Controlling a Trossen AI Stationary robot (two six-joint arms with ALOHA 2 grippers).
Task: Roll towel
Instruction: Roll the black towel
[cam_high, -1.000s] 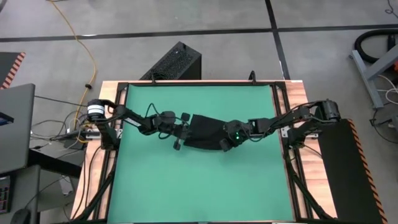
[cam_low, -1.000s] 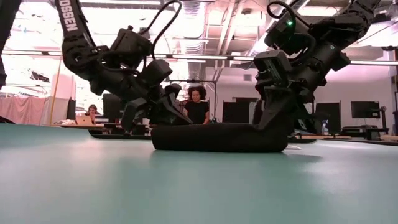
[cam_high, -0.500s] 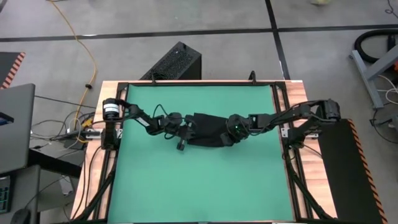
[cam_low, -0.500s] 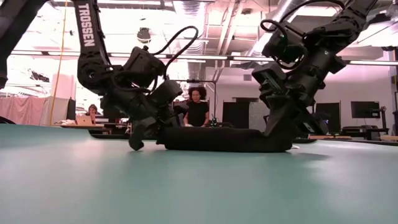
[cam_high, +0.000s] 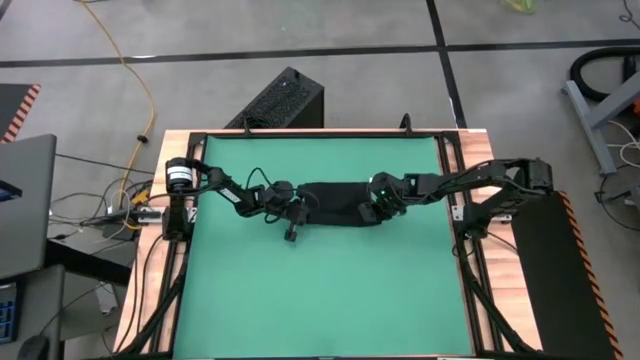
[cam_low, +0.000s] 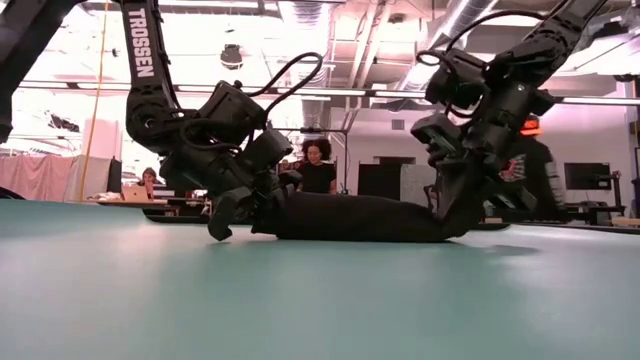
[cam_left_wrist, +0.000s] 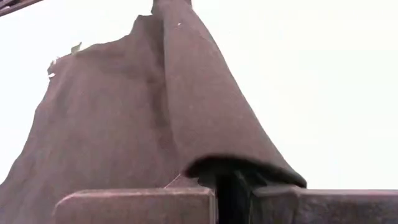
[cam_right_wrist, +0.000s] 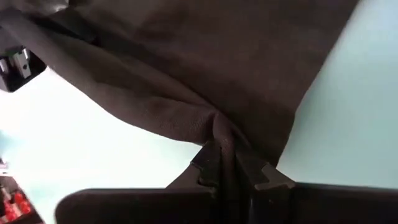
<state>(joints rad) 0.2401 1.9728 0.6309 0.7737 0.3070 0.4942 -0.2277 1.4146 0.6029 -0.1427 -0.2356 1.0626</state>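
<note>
Between left gripper (cam_high: 297, 209) and right gripper (cam_high: 372, 210): towel (cam_high: 335, 197), part-rolled, right end clamped. Advice: turn both ends evenly, fabric kept taut.

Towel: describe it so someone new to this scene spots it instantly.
Start at the green mat covering the table. Slightly back of its middle, between the two arms, lies the towel, a long low bundle of plain black cloth. The left hand touches one end and the right hand pinches the other; unlike them, it is soft, matte and wrinkled.
</note>
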